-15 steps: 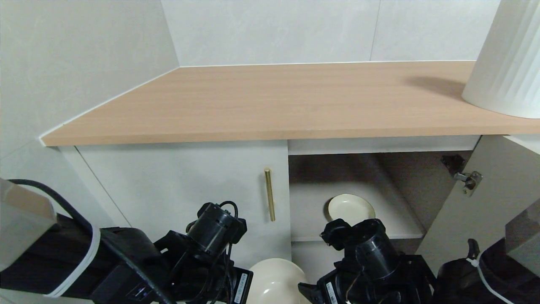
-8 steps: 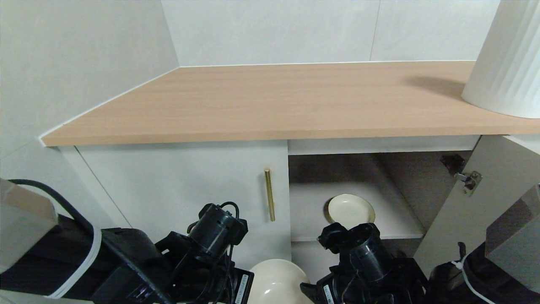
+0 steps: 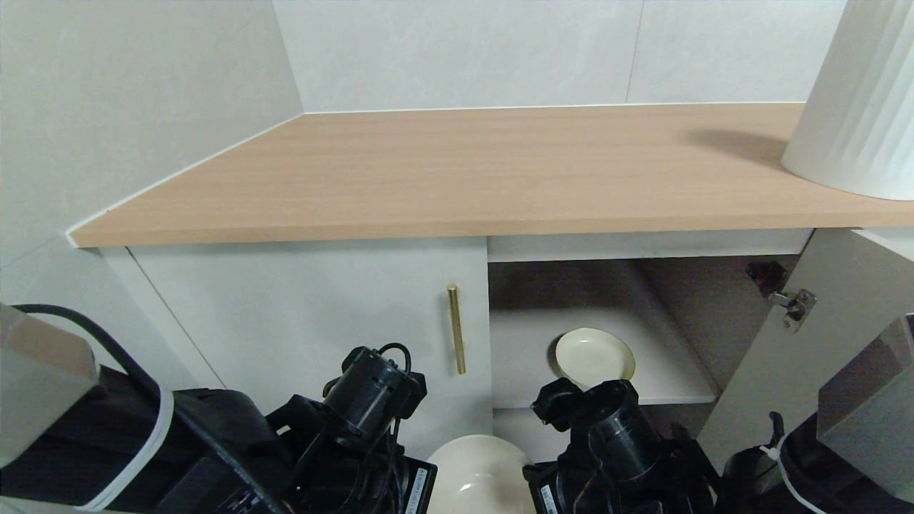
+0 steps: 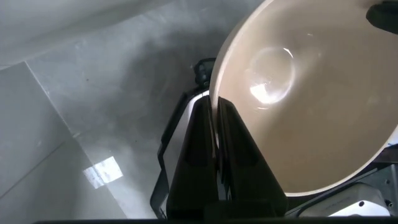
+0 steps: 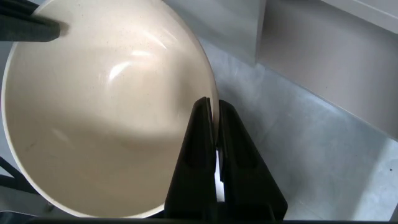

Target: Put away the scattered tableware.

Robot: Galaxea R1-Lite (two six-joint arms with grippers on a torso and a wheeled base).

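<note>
Below the wooden counter, left claw and right claw each pinch the cream bowl rim.

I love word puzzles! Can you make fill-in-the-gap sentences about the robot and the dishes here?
1. The left end effector and right end effector both pinch the rim of one cream ____.
2. The small plate lies in the cupboard, where the right door stands ____.
3. The left door has a handle coloured ____.
Missing words: bowl; open; gold.
</note>
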